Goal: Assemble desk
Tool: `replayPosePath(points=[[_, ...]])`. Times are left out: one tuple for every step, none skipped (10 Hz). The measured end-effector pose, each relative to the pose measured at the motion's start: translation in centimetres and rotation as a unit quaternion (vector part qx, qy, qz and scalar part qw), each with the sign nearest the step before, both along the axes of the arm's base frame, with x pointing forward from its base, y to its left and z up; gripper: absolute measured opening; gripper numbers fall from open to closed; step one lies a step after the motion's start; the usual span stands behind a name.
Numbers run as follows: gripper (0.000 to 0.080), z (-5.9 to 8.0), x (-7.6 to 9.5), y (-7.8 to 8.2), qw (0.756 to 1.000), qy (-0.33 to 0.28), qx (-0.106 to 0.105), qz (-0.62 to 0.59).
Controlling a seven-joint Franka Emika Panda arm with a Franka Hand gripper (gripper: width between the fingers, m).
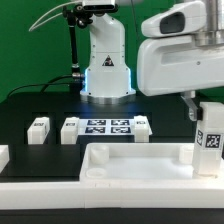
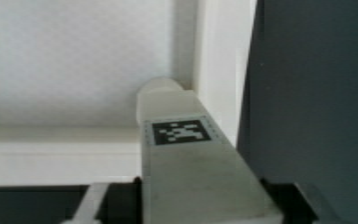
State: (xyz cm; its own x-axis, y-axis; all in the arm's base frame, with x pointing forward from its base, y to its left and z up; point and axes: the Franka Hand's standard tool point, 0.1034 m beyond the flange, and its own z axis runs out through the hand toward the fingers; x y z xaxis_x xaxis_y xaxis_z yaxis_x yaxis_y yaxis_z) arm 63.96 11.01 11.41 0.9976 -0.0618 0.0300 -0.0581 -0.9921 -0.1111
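My pincer [image 1: 205, 112] is pinching one leg [image 1: 211, 136] upright, tag facing outward, on the exterior view's right. It stands in the near right corner of the top [image 1: 140, 158]. The top lies flat along the near edge of the table [image 1: 20, 105], rim upward.

In the wrist view the leg [image 2: 181, 125] runs out from between my fingers [image 2: 98, 203] and its free end points at the inner corner of the top [image 2: 69, 60], where two rim walls meet.

Three spare legs [image 1: 38, 127] lie further off, flanking the marker board [image 1: 107, 127]. From these views I can tell that no leg is fitted yet, so I judge the assembly to be early.

The step in hand looks like screwing this leg into its corner socket. The next move calls for:
- keeping the leg plumb
- squaring its end to the two walls
- turning the leg in place to screw it in — no sideways drift, or it will catch on the rim

It may need more than one twist to lock. Only then should I let go for good.
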Motion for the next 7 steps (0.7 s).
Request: replayPosePath(points=[[0.0306,-0.01,-0.01,-0.01,0.999,0.004,0.001,-0.034],[0.0305,0.00,0.04,-0.02,0.996,0.004,0.003,-0.088],[0.0305,-0.07,-0.19,0.01,0.990,0.004,0.006,-0.141],[0.0302,-0.09,-0.24,-0.06,0.980,0.011,0.009,-0.198],[0.0302,-0.08,-0.24,-0.13,0.966,0.020,0.017,-0.258],[0.0298,-0.13,-0.23,-0.27,0.940,0.035,0.034,-0.337],[0.0297,-0.14,-0.20,-0.27,0.905,0.053,0.052,-0.418]])
